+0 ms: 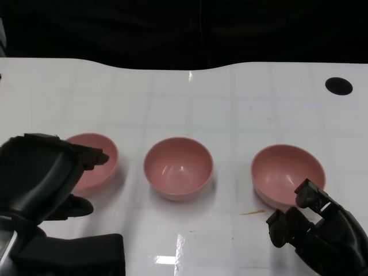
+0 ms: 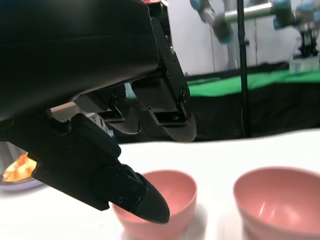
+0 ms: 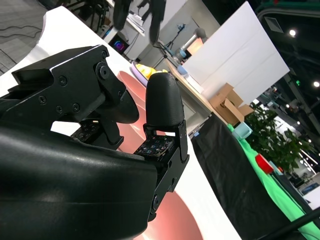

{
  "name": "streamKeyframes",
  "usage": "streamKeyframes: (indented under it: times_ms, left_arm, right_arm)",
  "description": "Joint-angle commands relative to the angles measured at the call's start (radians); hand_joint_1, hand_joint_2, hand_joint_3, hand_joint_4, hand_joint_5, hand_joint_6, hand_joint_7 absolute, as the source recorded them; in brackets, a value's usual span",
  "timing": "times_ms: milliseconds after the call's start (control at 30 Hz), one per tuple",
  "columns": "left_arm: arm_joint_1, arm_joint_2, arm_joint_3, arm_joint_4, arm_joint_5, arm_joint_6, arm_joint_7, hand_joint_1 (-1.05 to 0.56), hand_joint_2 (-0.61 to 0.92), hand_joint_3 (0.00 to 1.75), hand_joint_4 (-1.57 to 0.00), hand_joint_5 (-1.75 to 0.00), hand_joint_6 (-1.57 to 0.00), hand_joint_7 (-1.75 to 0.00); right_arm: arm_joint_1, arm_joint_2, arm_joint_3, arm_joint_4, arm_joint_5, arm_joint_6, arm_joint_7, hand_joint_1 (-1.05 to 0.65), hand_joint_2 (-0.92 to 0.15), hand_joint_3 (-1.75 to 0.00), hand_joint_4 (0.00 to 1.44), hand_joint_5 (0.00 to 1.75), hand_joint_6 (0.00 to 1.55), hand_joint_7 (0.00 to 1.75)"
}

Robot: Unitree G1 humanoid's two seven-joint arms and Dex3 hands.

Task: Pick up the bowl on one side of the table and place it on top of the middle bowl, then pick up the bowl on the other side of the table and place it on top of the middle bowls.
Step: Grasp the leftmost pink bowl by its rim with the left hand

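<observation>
Pink plastic bowls sit in a row on my white counter (image 1: 241, 109): left bowl (image 1: 100, 150), middle bowl (image 1: 178, 167), right bowl (image 1: 286, 168). My left robot hand (image 1: 49, 172) hovers spread over the left bowl, holding nothing; my right robot hand (image 1: 313, 227) also holds nothing, fingers apart.

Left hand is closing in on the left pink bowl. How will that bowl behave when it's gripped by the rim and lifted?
The left pink bowl looks rigid, so it should hold its shape. Its walls look thin, so it is probably light. The glossy surface may slip between the left hand's fingers. Its rounded body narrows toward the base, so it could tip or slide on the shiny white table if nudged first.
</observation>
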Motion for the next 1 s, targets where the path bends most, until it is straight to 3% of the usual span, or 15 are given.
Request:
streamKeyframes:
  times_ms: [33, 433, 1000]
  left_arm:
    - [-0.039, -0.013, -0.005, 0.091, 0.015, -0.038, 0.028, -0.77, 0.69, 0.03, -0.72, 0.0, -0.84, 0.0]
    - [-0.145, -0.06, -0.041, 0.39, 0.018, -0.133, 0.096, -0.83, 0.86, 0.03, -0.64, 0.0, -0.75, 0.0]
    - [-0.306, -0.077, -0.107, 0.665, 0.008, -0.219, 0.11, -0.76, 0.92, 0.07, -0.62, 0.0, -0.74, 0.0]
  right_arm:
    - [0.003, -0.003, -0.007, -0.009, -0.001, -0.011, 0.0, 0.01, -0.63, -1.26, 0.86, 1.75, 0.68, 1.68]
    - [0.005, 0.001, -0.003, -0.025, -0.005, -0.001, -0.015, 0.01, -0.62, -1.28, 0.88, 1.75, 0.69, 1.68]
    - [0.007, 0.004, 0.005, -0.027, -0.012, -0.004, -0.023, 0.01, -0.62, -1.3, 0.87, 1.75, 0.68, 1.7]
